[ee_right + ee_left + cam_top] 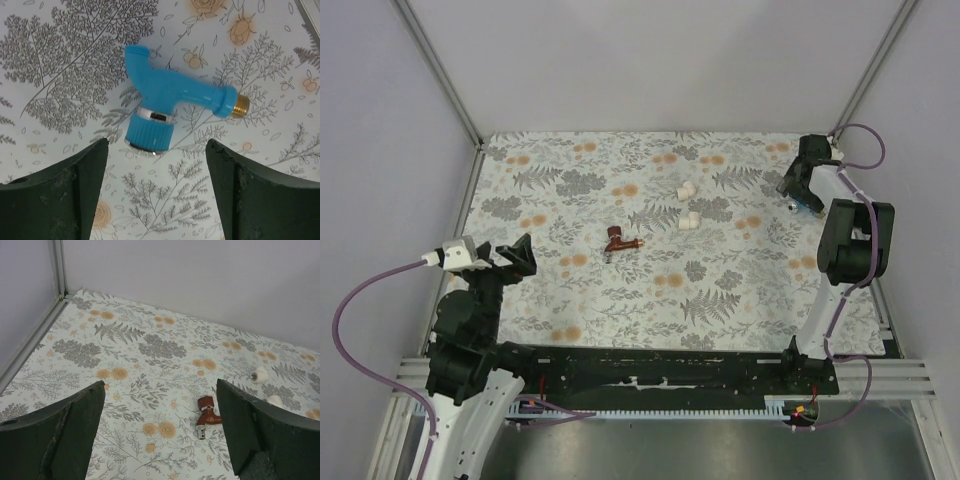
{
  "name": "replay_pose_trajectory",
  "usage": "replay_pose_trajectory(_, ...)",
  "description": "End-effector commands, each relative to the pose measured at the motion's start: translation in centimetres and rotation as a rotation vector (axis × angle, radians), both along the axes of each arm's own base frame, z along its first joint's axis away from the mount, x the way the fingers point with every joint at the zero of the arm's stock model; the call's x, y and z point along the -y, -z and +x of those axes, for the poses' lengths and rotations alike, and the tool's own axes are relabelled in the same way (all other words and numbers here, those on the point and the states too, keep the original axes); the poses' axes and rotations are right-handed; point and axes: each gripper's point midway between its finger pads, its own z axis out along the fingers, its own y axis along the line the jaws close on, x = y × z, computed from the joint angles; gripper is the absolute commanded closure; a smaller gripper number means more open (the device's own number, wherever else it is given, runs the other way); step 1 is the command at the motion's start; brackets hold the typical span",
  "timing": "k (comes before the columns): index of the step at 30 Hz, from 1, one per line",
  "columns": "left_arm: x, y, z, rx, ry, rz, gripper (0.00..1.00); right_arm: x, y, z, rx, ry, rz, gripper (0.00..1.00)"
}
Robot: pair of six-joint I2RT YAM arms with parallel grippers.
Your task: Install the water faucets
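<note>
The right pincer (157, 162) hangs released over the far right corner of the surface (720, 290), its two dark fingers (65, 195) apart with nothing between them. The blue faucet (170, 102) lies flat on the flowered cloth just ahead of the fingertips, beyond them rather than inside the gap. In the wrist view its long axis runs almost across the opening, from the curved spout up on the left to the brass thread (242, 104) on the right, dipping a little that way. The round ribbed cap points back toward the gap. As I judge it, closing on this piece first calls for the pincer to come forward and down, and the cap or the short neck behind it looks an easier hold than the full length of the body.

The red-brown faucet (618, 240) lies near the middle of the surface, well apart from the blue one. It is ahead and to the right of the left pincer (160, 390), which is also released and grasping nothing, and the left arm is plainly the nearer of the two to it. Two white fittings (687, 205) sit just beyond the red-brown faucet, between the two arms.
</note>
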Motion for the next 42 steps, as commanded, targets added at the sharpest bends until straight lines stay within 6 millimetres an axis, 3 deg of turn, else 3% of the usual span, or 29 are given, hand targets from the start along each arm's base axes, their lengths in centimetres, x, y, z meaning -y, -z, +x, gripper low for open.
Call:
replay_pose_trajectory(1, 0.0, -0.9, 0.2, 0.024, -0.001, 0.006, 0.04, 0.8, 0.2, 3.4, 0.073, 0.05, 0.053, 0.15)
replay_pose_trajectory(7, 0.1, -0.8, 0.4, 0.017, 0.002, 0.011, 0.04, 0.9, 2.6, 3.8, 0.036, 0.047, 0.08, 0.21)
replay_pose_trajectory(11, 0.1, -0.6, 0.5, 0.01, 0.004, 0.013, 0.04, 1.0, 3.4, 3.6, 0.013, 0.03, 0.08, 0.32)
replay_pose_trajectory(14, 0.3, -0.7, 0.5, 0.01, 0.013, 0.017, 0.04, 0.6, 3.4, 3.2, 0.0, -0.014, 0.083, 0.48)
replay_pose_trajectory(19, 1.5, -0.2, 1.0, -0.02, 0.071, 0.03, 0.04, -1.4, 1.5, 2.0, 0.022, -0.123, 0.08, 0.62)
replay_pose_trajectory(23, 2.5, 0.2, 1.4, -0.064, 0.117, 0.013, 0.04, -5.0, -0.8, -0.1, 0.066, -0.242, 0.06, 0.72)
replay_pose_trajectory(32, 7.0, -0.2, 1.5, -0.083, 0.335, -0.115, 0.03, -18.6, -7.3, -6.4, 0.28, -0.645, 0.1, 0.79)
replay_pose_trajectory(38, 11.5, 0.6, 1.5, -0.147, 0.546, -0.274, 0.03, -26.1, -11.5, -11.2, 0.457, -0.942, 0.192, 0.85)
replay_pose_trajectory(42, 15.0, 1.2, 1.4, -0.221, 0.734, -0.368, 0.11, -30.6, -13.4, -15.0, 0.557, -1.158, 0.263, 0.85)
